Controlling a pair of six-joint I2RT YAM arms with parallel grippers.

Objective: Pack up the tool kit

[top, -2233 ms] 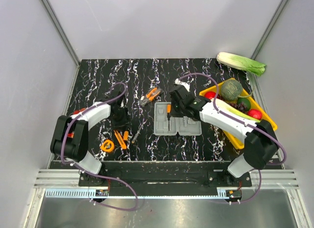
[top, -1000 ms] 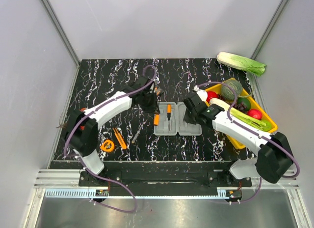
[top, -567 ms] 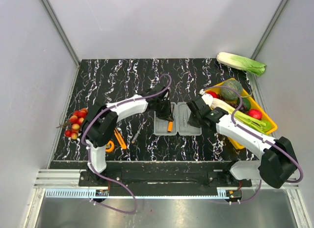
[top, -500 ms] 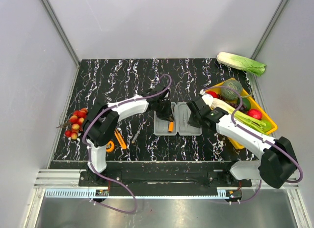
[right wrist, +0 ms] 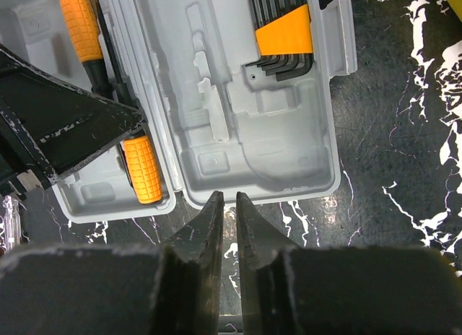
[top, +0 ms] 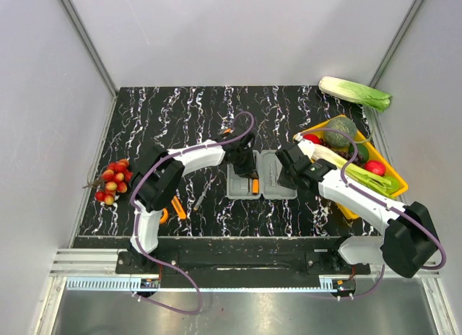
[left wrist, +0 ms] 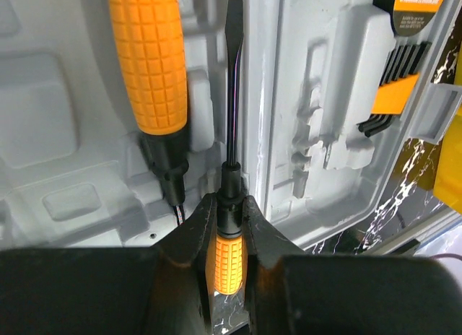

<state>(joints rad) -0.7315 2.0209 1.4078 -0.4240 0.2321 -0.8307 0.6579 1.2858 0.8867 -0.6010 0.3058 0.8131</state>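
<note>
The grey tool kit case (top: 273, 191) lies open at the table's middle. My left gripper (top: 246, 169) hangs over its left half, shut on a flat-blade screwdriver (left wrist: 234, 82) at the collar of its orange handle (left wrist: 226, 259). The blade points along the case's hinge (left wrist: 263, 97). A second orange-handled screwdriver (left wrist: 148, 61) lies in the case (left wrist: 43, 111) beside it. Hex keys in an orange holder (right wrist: 283, 33) sit in the right half (right wrist: 289, 133). My right gripper (right wrist: 225, 198) is at that half's near rim, its jaws almost together with nothing between them.
Loose orange tools (top: 175, 203) and a small screwdriver (top: 200, 198) lie left of the case, partly behind my left arm. A yellow tray (top: 395, 182) of vegetables stands at the right, a leafy cabbage (top: 355, 93) behind it. A bunch of red tomatoes (top: 112, 180) is at the left edge.
My left gripper has carried the screwdriver rightward, from the table left of the case to over its left half. The right gripper has moved rightward and nearer.
</note>
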